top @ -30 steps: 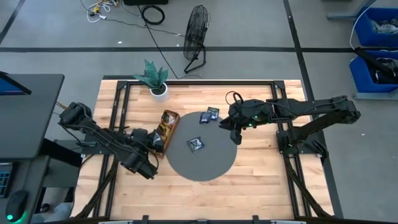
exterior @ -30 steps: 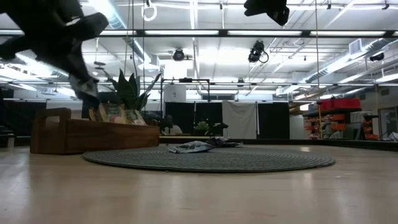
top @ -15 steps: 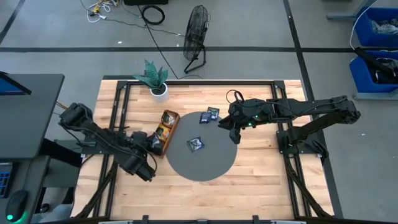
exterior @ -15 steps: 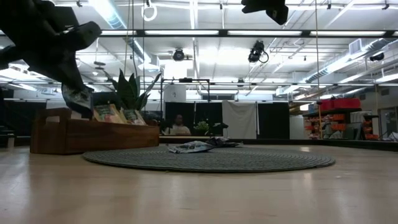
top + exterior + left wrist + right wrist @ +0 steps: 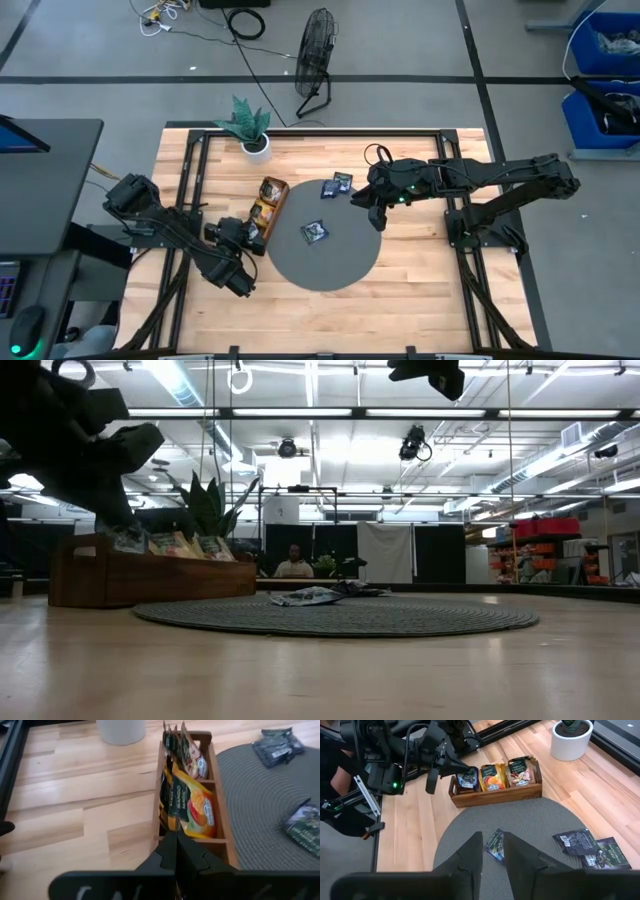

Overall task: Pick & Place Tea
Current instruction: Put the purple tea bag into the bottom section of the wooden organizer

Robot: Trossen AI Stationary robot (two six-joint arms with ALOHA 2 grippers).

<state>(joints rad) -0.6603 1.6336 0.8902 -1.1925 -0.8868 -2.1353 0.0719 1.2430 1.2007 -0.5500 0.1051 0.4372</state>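
Left gripper [image 5: 243, 236] fingers clenched on dark sachet [image 5: 467, 778], now lowered into tray [image 5: 266, 209]; release next. Right gripper [image 5: 492, 851] parted, empty.

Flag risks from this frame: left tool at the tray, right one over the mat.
1. The left tool, shut, sits at the wooden tray's near end; the dark sachet may tip out.
2. The right tool hangs above the mat; three dark sachets still lie loose, two overlapping, inviting a double pick.
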